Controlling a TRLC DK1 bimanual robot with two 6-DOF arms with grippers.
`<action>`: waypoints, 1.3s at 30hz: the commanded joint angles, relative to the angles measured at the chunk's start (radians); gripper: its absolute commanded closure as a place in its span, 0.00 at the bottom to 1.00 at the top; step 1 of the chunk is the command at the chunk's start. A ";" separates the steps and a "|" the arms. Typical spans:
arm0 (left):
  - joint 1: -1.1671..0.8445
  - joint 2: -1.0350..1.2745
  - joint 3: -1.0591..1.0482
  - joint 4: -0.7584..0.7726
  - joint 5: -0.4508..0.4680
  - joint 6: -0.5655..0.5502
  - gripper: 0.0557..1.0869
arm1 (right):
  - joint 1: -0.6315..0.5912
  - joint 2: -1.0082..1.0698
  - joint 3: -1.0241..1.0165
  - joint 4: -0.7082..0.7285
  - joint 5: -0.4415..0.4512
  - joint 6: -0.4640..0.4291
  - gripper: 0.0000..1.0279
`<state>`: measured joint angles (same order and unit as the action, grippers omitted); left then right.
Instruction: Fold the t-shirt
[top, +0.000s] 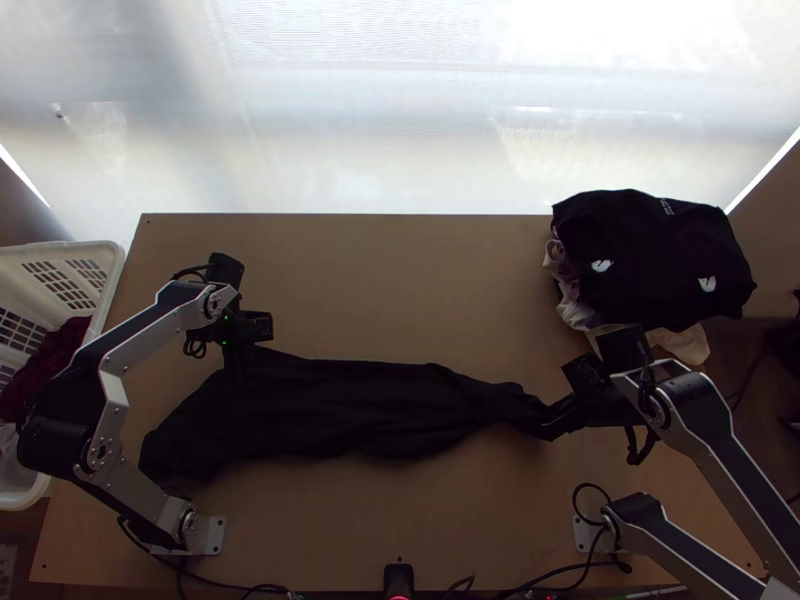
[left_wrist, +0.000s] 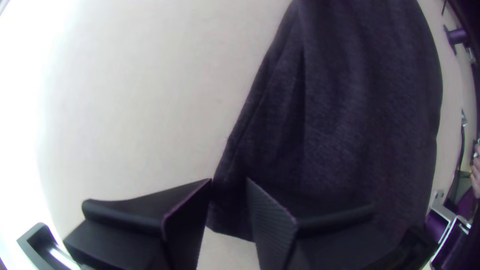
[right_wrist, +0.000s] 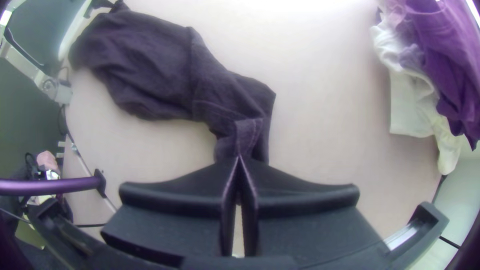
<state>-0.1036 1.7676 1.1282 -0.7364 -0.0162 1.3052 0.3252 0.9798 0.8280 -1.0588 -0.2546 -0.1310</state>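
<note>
"Bright sheeting glows behind the table, folks, and across the wood lies our black shirt!"

"How's it lying?"

"Long and bunched, creases running along it, broad towards the left arm and drawn in narrow towards the right."

"And the left claw?"

"Right at the broad part's far edge! Its fingertips stand apart, just a modest gap, with a corner of cloth showing between them. No clamp there!"

"Over to the right claw!"

"Closed at the tips, and it's got a pinch of the shirt's narrow end, a stitched bit of edge!"

"What's on the sidelines?"

"Far right corner, a heap of clothes: a black garment with white marks on top, pale cloth poking out beneath. Over on the left, beside the table, a white basket with dark red cloth inside!"
</note>
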 joint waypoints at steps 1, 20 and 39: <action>0.001 0.024 0.001 -0.035 -0.011 -0.032 0.75 | 0.008 0.010 0.000 0.005 0.000 0.001 0.97; 0.051 -0.246 0.105 -0.109 0.124 -0.146 0.96 | 0.032 0.014 0.241 -0.018 -0.003 0.016 0.97; 0.151 -0.715 0.294 -0.115 0.202 -0.501 0.96 | -0.003 -0.023 0.645 -0.035 0.000 0.142 0.97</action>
<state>0.0246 1.1667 1.3209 -0.8551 0.1661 0.9531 0.3355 0.9691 1.3220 -1.0966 -0.2581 -0.0486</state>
